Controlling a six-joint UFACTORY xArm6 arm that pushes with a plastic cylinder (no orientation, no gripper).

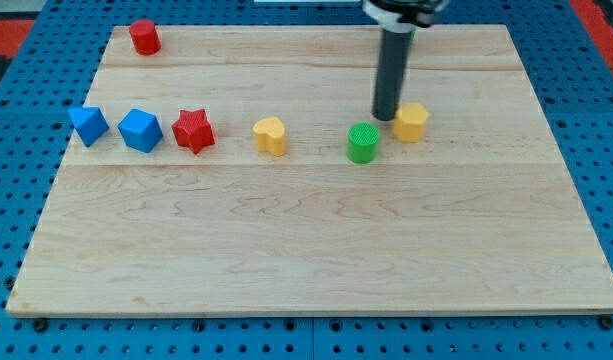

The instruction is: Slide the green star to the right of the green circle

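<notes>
A pale wooden bench (286,250) sits on a blue pegboard surface (16,200), seen from above at a slant. The tool is a straight dark rod (392,70) that comes down from the view's top. It is a plain rod that does not widen or narrow, and it holds nothing. My tip (386,118) rests on the bench in the upper right part of the board.

Only one green block (362,143) shows in full. It looks round with ridged sides, and I cannot tell for sure whether it is the star or the circle. It stands just beside my tip, at about 7 o'clock from it, with a thin gap of bare wood between them.

A yellow block (411,121), roughly six-sided, stands at 3 o'clock from my tip, so close that I cannot tell whether they touch.

The other blocks form a loose row running out from the green block towards 9 o'clock. First comes a yellow heart-like block (270,135). Well beyond it is a red star (193,130), then a blue chunky block (140,130) just beside the star, and last a blue triangular block (88,125) near the bench's left edge.

A red cylinder (144,37) stands alone near the far left corner, at about 11 o'clock from the row and well apart from everything else.
</notes>
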